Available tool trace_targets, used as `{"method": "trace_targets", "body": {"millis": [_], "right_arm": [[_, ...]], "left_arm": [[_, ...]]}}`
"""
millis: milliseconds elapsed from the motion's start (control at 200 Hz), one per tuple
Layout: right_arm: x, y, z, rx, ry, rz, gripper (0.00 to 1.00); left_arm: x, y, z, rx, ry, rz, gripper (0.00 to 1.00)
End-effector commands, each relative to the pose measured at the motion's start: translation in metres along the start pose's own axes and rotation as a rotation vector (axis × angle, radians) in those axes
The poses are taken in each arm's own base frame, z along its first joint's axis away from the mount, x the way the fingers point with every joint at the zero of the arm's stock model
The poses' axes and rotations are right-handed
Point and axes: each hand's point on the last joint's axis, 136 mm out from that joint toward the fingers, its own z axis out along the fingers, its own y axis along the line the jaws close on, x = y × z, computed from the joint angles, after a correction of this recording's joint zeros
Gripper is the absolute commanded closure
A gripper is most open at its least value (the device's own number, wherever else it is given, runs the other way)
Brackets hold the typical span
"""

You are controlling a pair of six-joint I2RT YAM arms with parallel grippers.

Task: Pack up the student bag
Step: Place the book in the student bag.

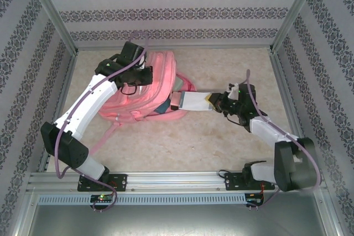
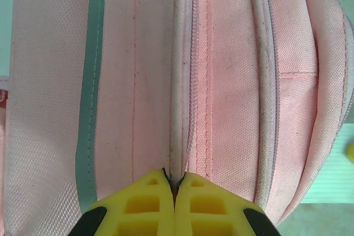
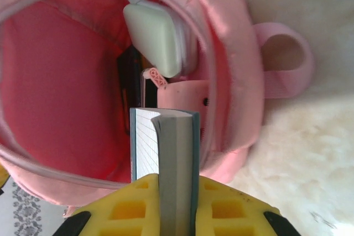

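The student bag [image 1: 149, 89], pink and soft, lies on its side at the back middle of the table with its mouth facing right. My left gripper [image 1: 141, 75] rests on top of it. In the left wrist view the left gripper [image 2: 176, 179] is shut, pinching the zip seam of the student bag [image 2: 221, 81]. My right gripper [image 1: 213, 102] is shut on a teal-covered book [image 1: 188, 102], whose far end reaches the bag's mouth. In the right wrist view the right gripper [image 3: 174, 183] holds the book [image 3: 174, 147] edge-on before the open student bag [image 3: 55, 81].
Inside the bag sits a pale green case [image 3: 155, 37] beside dark items. The bag's carry loop [image 3: 282, 59] lies on the smooth beige table top [image 3: 310, 153]. A pink strap [image 1: 102, 139] trails toward the left arm. Patterned walls and metal posts [image 1: 52, 12] enclose the table.
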Motion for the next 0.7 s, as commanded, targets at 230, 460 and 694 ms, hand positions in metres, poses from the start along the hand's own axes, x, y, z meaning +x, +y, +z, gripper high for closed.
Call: {"method": "trace_targets", "body": {"millis": [230,460,694], "right_arm": [[0.002,0.072,0.103,-0.123,0.072,-0.116,1.0],[0.029,0.083,0.174,-0.118,0.175,-0.117,1.0],[0.029,0.074,0.171,0.001,0.156,-0.172,0.38]], "left_arm": [[-0.017,-0.016,-0.012,0.168,-0.056,-0.069,1.0],[-0.018,-0.017,-0.01,0.179,-0.052,-0.081,1.0],[-0.014,-0.013,-0.011,0.163,-0.042,-0.08,1.0]]}}
